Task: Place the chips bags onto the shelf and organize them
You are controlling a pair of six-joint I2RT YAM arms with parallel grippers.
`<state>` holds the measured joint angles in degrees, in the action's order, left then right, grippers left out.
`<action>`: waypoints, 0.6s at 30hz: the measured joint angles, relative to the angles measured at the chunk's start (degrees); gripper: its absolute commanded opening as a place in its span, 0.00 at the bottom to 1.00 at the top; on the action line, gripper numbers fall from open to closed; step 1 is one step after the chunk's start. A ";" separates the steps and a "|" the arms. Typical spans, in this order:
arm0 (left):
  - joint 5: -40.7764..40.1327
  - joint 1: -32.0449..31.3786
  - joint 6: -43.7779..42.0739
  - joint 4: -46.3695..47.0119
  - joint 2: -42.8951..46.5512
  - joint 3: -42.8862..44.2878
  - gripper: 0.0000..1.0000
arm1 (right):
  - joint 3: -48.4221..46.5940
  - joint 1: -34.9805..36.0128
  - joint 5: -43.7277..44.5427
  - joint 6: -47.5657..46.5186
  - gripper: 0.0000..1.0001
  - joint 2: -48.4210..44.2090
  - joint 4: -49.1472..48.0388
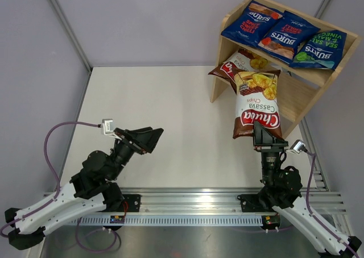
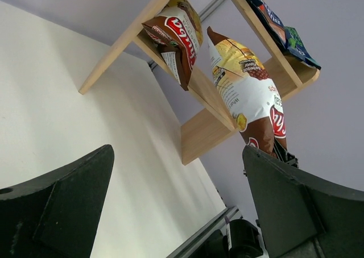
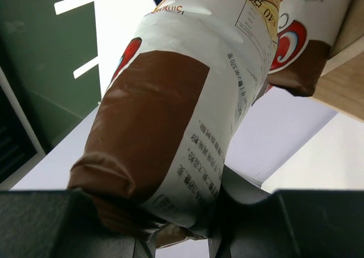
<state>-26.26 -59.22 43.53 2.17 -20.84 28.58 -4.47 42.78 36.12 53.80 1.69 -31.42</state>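
Observation:
The wooden shelf (image 1: 296, 93) stands at the back right. Three blue Burts bags (image 1: 281, 33) lie side by side on its top tier. One Chuba bag (image 1: 236, 65) leans on the lower tier, sticking out at the left. My right gripper (image 1: 263, 137) is shut on the bottom end of the second Chuba bag (image 1: 256, 102), holding it upright in front of the lower tier; the bag fills the right wrist view (image 3: 182, 99). My left gripper (image 1: 149, 137) is open and empty over the table, far from the shelf. In the left wrist view both Chuba bags (image 2: 250, 87) and the shelf (image 2: 210, 127) show.
The white table (image 1: 170, 127) spreads left of the shelf. Grey walls close in the back and both sides. A metal rail (image 1: 227, 198) with the arm bases runs along the near edge.

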 measured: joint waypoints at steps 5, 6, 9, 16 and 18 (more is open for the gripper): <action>2.16 0.00 -0.20 -1.11 0.11 0.00 0.99 | 0.00 0.00 4.46 -0.26 0.19 -0.02 -0.09; 2.56 -0.02 -0.24 -1.55 0.11 0.02 0.99 | 0.00 0.00 5.29 -0.37 0.19 -0.02 -0.09; 3.65 0.00 -0.35 -3.19 0.11 0.04 0.99 | 0.00 0.00 7.63 -0.66 0.19 -0.04 -0.17; 6.75 0.00 -0.72 -4.46 -0.55 0.17 0.99 | -0.87 0.00 14.34 -1.81 0.18 2.05 -0.09; 8.13 0.00 -1.09 -4.46 -1.40 0.24 0.99 | -1.33 0.00 16.46 -2.08 0.18 3.69 -0.55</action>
<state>-18.13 -59.22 42.44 -2.28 -22.24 28.82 -5.80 42.78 52.58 51.72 5.39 -31.97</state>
